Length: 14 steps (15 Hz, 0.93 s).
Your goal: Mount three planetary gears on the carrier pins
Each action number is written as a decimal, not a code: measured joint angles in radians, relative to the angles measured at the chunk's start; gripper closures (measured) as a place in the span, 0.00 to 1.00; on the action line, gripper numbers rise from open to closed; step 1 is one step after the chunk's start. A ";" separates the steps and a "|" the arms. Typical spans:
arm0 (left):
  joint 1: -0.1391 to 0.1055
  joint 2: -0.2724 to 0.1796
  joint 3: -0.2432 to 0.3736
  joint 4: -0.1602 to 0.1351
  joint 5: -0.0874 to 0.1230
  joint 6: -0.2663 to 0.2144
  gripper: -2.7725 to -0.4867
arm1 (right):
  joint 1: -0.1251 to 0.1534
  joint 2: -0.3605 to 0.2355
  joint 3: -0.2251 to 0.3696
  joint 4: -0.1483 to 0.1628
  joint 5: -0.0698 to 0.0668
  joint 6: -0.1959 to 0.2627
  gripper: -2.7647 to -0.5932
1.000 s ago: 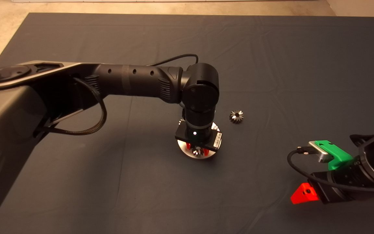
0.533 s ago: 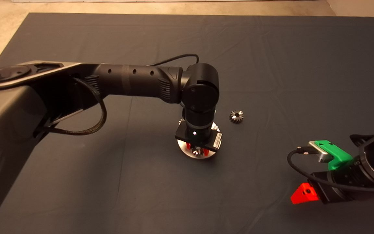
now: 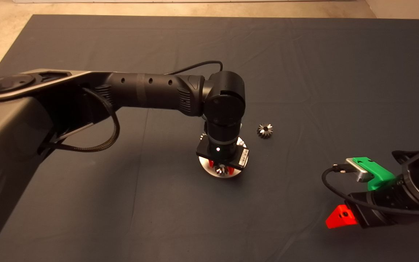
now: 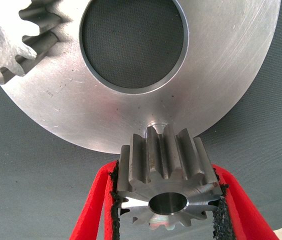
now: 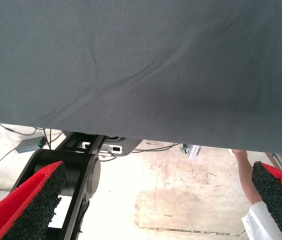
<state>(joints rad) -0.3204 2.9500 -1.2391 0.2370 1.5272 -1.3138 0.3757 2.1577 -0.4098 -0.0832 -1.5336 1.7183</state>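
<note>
My left gripper [image 3: 221, 168] stands over the round silver disc [image 3: 208, 169] at the mat's middle and is shut on a planetary gear [image 4: 167, 186]. In the left wrist view my gripper [image 4: 168, 202] holds this gear at the rim of the disc [image 4: 231, 75], right by a carrier pin [image 4: 156, 123] whose top shows just beyond the gear. A second gear [image 4: 8, 40] sits on the disc at its far side. A third gear [image 3: 264, 130] lies loose on the mat to the right of the disc. My right gripper [image 3: 340, 216] waits open at the lower right.
The dark mat [image 3: 304, 65] covers the table. The left arm [image 3: 151, 94] stretches across from the left edge. The right wrist view shows the mat's edge [image 5: 141, 90], the floor, a black stand [image 5: 76, 170] and a person's arm [image 5: 246, 182].
</note>
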 joint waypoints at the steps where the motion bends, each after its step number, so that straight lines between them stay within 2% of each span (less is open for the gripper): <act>1: 0.000 0.000 0.000 0.001 0.000 0.000 0.84 | 0.000 0.000 0.000 0.000 0.000 0.000 0.00; 14: 0.006 0.000 0.011 0.022 0.007 0.000 0.84 | 0.000 0.000 0.000 0.000 0.000 0.000 0.00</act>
<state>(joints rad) -0.3149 2.9504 -1.2277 0.2587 1.5345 -1.3143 0.3757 2.1577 -0.4098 -0.0830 -1.5336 1.7183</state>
